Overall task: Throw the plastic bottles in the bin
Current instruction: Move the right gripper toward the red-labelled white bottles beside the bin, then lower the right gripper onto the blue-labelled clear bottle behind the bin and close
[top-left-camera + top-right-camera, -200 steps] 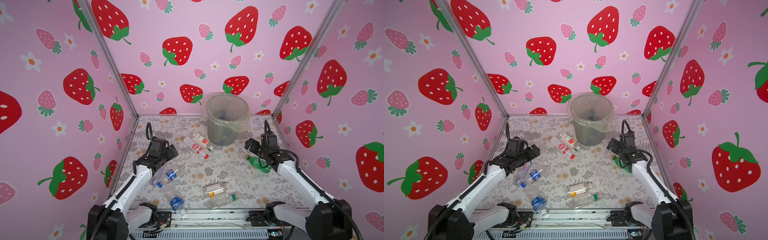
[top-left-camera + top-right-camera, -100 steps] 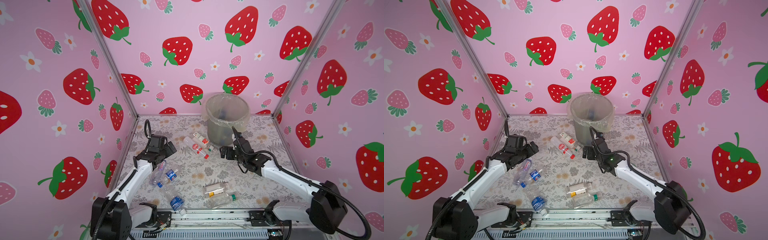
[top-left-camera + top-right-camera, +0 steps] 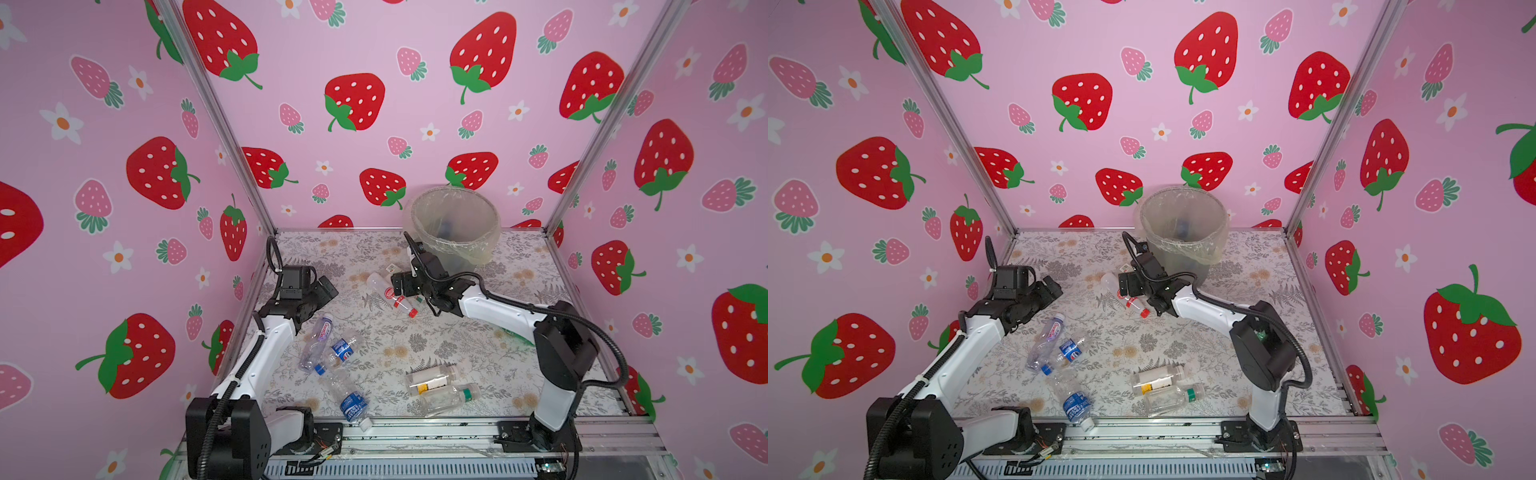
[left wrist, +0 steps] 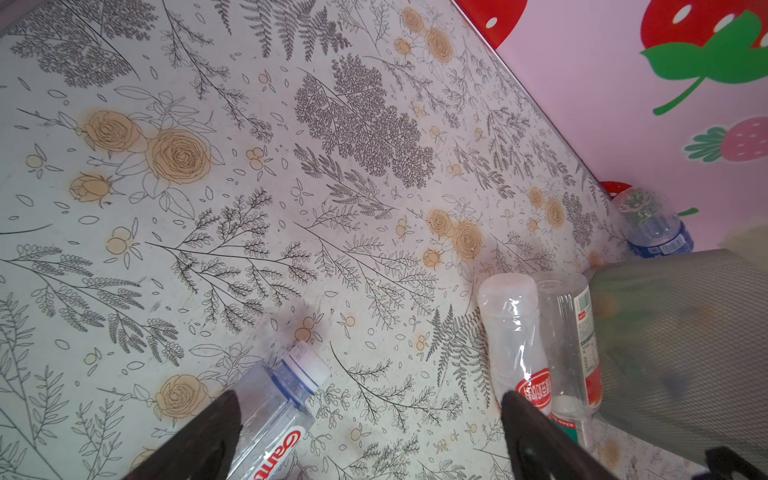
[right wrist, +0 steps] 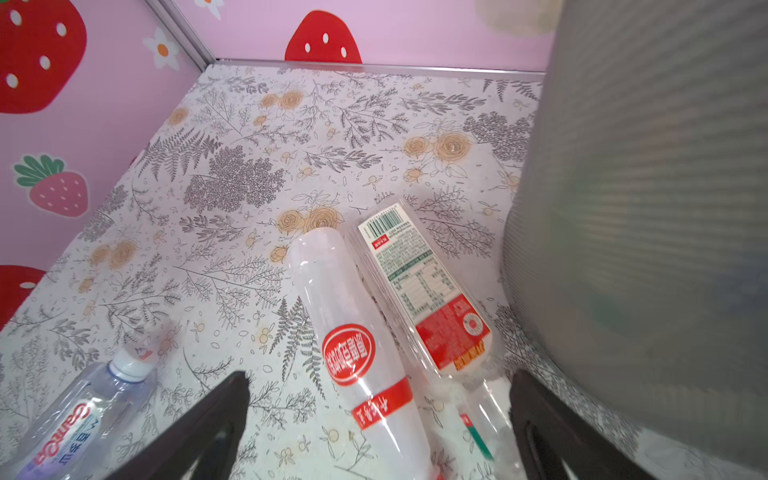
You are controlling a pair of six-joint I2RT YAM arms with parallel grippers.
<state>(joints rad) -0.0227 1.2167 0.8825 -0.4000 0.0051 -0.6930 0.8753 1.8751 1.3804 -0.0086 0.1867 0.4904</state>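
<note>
Jaws wide and empty on both arms. In a top view, right gripper [image 3: 397, 284] hovers over red-labelled bottles [image 3: 390, 294] at centre, beside the bin [image 3: 478, 249]; left gripper [image 3: 328, 291] hangs centre-left. Left wrist: white-capped bottle [image 4: 270, 415], lower left. Right wrist: round-label bottle [image 5: 349, 353] lower centre, between fingers [image 5: 208, 415]; best straddled alone, clear of the bin

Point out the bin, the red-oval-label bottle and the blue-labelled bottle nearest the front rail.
bin [image 3: 457, 249], in a top view, on its front rim.
red-oval-label bottle [image 5: 349, 359], right wrist view, on the red oval.
blue-labelled bottle [image 3: 353, 405], in a top view, on its blue label.
</note>
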